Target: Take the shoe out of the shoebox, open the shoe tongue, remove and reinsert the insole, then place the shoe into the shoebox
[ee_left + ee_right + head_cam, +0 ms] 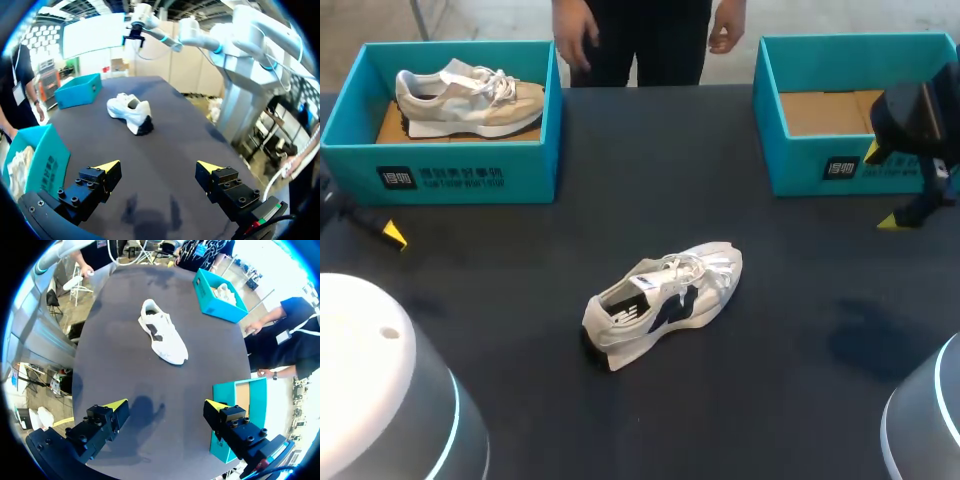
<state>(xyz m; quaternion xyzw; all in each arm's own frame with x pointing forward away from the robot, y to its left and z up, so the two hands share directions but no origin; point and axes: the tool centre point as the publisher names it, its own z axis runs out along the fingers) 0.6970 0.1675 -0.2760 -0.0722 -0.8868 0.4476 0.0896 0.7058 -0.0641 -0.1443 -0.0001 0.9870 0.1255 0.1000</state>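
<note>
The shoe (663,303) is white with a dark navy mark on its side, white laces and a black patch at the heel. The second shoe (470,100) is beige and cream with white laces. The left shoebox (440,175) and the right shoebox (820,165) are teal with white print on the front and brown cardboard floors. The surface (650,180) is dark charcoal. The left gripper (157,167) and the right gripper (166,405) are black with yellow tips.

Robotics lab, dark worktable (650,150), robot arm (923,118)
</note>
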